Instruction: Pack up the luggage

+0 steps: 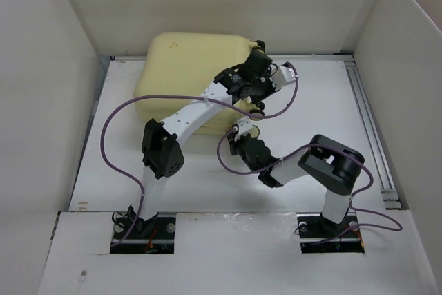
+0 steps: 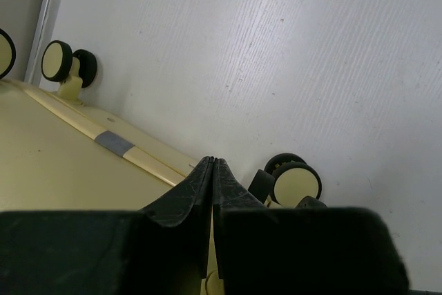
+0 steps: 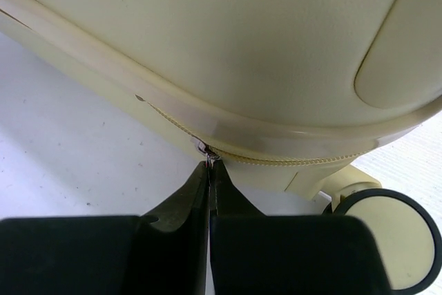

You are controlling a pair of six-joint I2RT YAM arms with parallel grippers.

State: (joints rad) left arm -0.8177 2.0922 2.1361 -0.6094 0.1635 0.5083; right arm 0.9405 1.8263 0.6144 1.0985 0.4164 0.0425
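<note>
Listing for you: suitcase [image 1: 183, 67], lid down, flat at the table's [image 1: 318, 108] far left; your right gripper [image 3: 209, 165] pinched shut on the zipper pull [image 3: 206, 150], dead ahead on the sideways-running near seam; left gripper [image 2: 212, 164] closed, empty, by the wheels [image 2: 297, 183].

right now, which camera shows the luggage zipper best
The right wrist view: the zipper runs along the luggage seam close up, with the right gripper shut on what looks like its metal pull. The left wrist view shows only a seam band and wheels; the top view shows the luggage whole, its zipper too small to see.
</note>
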